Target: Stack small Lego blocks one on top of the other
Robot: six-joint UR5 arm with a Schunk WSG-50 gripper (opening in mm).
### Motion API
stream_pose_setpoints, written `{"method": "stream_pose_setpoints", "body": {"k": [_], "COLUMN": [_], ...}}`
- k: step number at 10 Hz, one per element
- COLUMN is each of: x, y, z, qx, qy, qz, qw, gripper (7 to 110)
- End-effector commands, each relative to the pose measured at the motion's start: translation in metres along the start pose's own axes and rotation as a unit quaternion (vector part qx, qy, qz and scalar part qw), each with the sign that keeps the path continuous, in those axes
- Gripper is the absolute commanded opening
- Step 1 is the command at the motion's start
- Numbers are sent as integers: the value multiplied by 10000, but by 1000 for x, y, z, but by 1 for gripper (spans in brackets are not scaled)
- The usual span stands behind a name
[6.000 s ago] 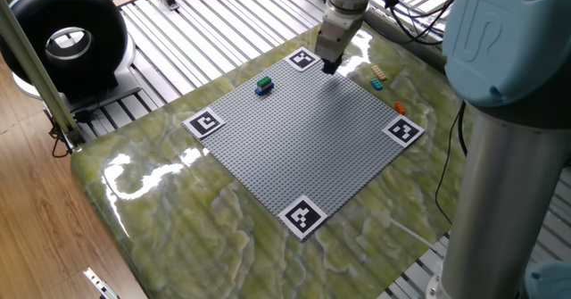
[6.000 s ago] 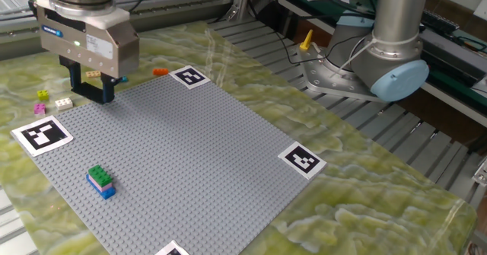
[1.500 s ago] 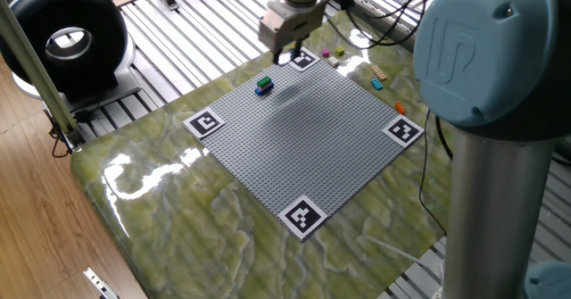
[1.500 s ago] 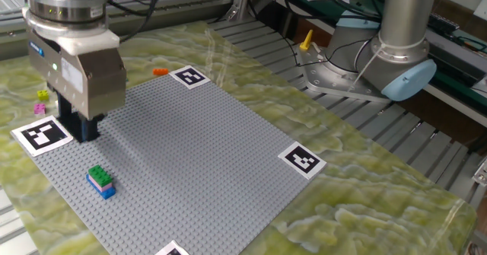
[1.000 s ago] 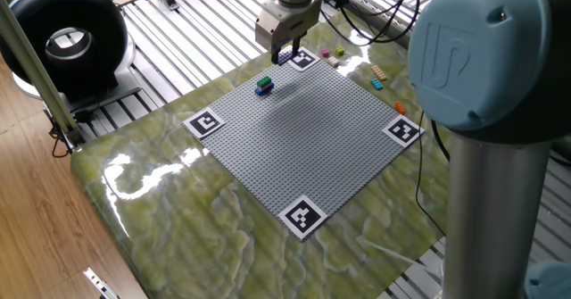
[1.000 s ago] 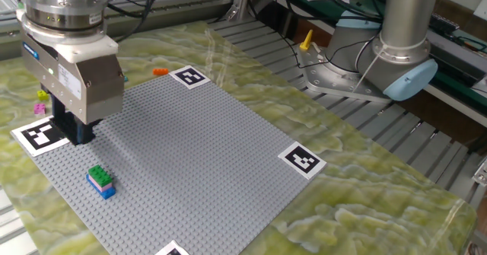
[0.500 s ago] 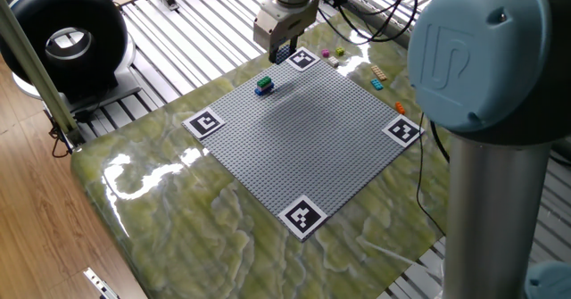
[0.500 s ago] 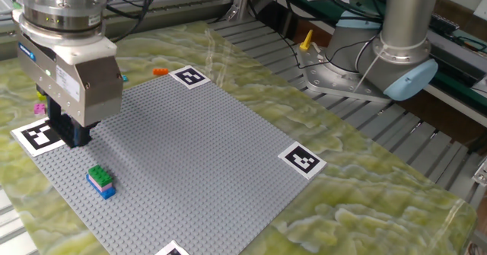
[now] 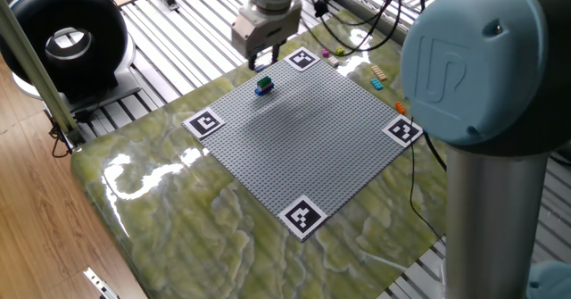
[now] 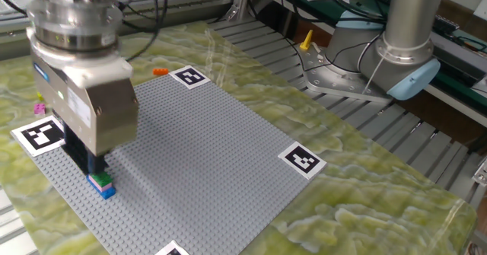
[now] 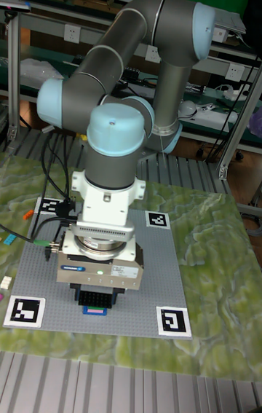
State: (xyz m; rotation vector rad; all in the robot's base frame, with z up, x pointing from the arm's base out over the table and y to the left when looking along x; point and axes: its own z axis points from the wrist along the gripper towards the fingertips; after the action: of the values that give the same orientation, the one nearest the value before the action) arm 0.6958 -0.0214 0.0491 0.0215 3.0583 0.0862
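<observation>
Grey baseplate (image 10: pixel 205 156) bears stacked blocks (image 10: pixel 101 183) beneath gripper (image 10: pixel 90 166).

A three-block stack (image 9: pixel 264 86) stands on the baseplate (image 9: pixel 312 138) near its left edge, directly beneath the gripper (image 9: pixel 260 62).

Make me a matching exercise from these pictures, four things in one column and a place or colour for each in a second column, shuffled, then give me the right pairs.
Things:
1. gripper
2. green-topped Lego stack
3. orange Lego block
4. grey baseplate

Places or colours:
A. loose on the marbled table, outside the baseplate
B. directly above the stack
C. has a black-and-white marker tag at each corner
D. standing on the baseplate, blue at the bottom

Pairs: 1-B, 2-D, 3-A, 4-C
</observation>
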Motion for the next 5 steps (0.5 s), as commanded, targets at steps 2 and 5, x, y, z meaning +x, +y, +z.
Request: {"method": "stream_pose_setpoints", "body": {"k": [2,5], "x": [4,23], "y": [18,2], "z": [9,12], "qx": [-2,164], "qy": [-17,157], "qz": [95,-283], "qw": [10000,9993], "gripper": [7,7]}}
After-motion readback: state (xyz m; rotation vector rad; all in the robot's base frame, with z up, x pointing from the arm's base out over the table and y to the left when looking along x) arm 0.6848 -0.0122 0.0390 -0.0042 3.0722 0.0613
